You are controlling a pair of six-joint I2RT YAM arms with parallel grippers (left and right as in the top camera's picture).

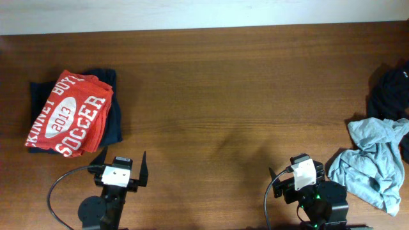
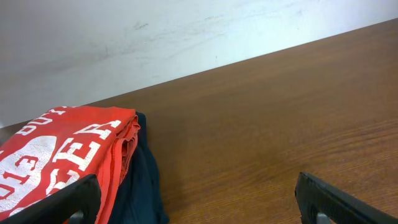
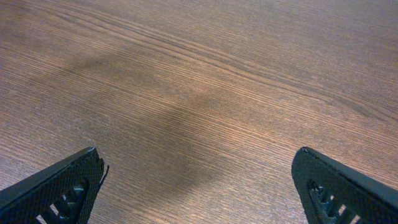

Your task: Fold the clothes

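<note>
The clothes lie in two groups. At the left, a folded red-orange T-shirt (image 1: 67, 115) with a white oval "2013 SOCCER" print rests on a folded navy garment (image 1: 110, 105). The left wrist view shows the same red-orange T-shirt (image 2: 56, 155) and the navy garment (image 2: 140, 183) under it. At the right edge lie a crumpled grey-blue garment (image 1: 374, 163) and a black one (image 1: 393, 92). My left gripper (image 1: 123, 161) (image 2: 198, 186) stands open near the front edge, just in front of the folded stack, holding nothing. The right gripper (image 1: 301, 166) (image 3: 198, 158) is open over bare wood, left of the grey-blue garment.
The brown wooden table (image 1: 223, 96) stretches between the two groups of clothes. A pale wall (image 2: 155, 37) runs along its far edge. Both arm bases sit at the near edge.
</note>
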